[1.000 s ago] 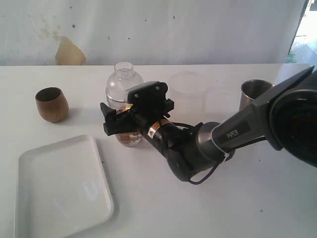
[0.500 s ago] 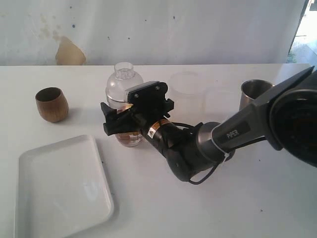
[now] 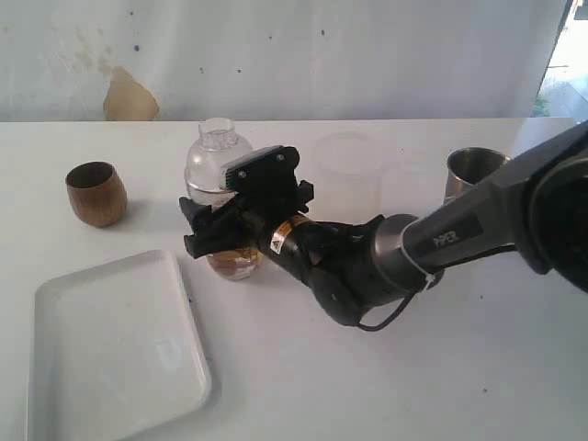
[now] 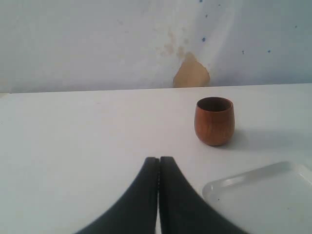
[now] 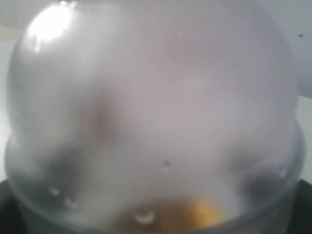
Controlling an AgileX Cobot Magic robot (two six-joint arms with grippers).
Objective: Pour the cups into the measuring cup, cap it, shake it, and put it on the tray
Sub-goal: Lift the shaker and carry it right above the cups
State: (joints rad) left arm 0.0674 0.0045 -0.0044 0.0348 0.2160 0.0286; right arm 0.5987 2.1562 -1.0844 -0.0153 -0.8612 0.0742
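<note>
Left of tabletop centre — measuring cup (image 3: 235,263) loaded, capped, clasped by right gripper (image 3: 197,227); left gripper (image 4: 159,161) pinched shut, empty. Remaining: shake, set on tray (image 3: 110,340).

brown cup (image 3: 96,193), white tray (image 3: 110,354), clear measuring cup (image 3: 231,261)

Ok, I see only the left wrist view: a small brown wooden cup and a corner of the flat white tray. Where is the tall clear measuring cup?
Observer: In the exterior view the tall clear plastic measuring cup stands to the right of the brown wooden cup, beyond the white tray.
Operator: Is the cap on it?
Observer: Yes, the clear dome-shaped plastic cap sits on top.
Operator: And the right hand?
Observer: The right hand is closed around the cylinder's middle.
</note>
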